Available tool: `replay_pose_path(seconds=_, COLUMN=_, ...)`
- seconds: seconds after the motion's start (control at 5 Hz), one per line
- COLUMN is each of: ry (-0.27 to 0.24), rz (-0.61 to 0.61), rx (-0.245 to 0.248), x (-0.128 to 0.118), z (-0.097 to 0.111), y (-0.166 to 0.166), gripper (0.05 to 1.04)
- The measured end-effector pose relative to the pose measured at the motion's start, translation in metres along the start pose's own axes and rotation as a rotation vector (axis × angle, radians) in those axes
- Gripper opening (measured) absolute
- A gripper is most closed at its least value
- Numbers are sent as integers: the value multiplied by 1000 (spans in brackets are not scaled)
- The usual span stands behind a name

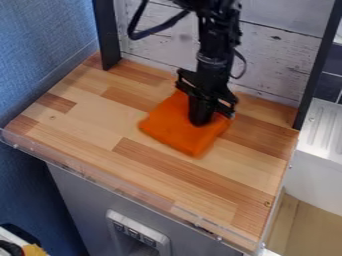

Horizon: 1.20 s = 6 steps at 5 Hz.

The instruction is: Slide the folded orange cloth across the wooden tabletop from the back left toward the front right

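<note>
Orange cloth partly hidden beneath black jaws.

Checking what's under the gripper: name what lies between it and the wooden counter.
In the camera view, the orange cloth lies between the gripper and the wooden counter.

The black gripper points down onto an orange cloth on the wooden counter.
</note>
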State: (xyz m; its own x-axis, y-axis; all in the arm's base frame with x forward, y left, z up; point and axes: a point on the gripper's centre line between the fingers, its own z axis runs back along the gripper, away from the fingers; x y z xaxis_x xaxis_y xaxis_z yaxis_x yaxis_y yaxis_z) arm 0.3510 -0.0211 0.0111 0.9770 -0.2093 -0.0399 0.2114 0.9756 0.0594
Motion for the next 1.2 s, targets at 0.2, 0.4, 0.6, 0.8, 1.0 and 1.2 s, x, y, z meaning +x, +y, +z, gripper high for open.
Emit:
replay_pose_path(seconds=0.2, ry=-33, rz=83, rx=3, x=-5, z=1, y=-14, gripper=59)
replay_pose_path(seconds=0.4, ry=-66, rz=156, rx=-8, x=-7, z=0, y=-22, gripper=59)
replay_pose_path(seconds=0.6, ry=-90, rz=207, rx=-33, x=-6, z=0, y=-30, gripper=59)
replay_pose_path(seconds=0.8, ry=-93, rz=244, rx=-60, x=-10, z=0, y=-35, gripper=59)
replay_pose_path(seconds=1.0, ry=-66, rz=270, rx=-79, x=-13, z=0, y=-39, gripper=81)
replay_pose_path(seconds=1.2, ry=-22, rz=254, rx=-89, x=-15, z=6, y=-46, gripper=230)
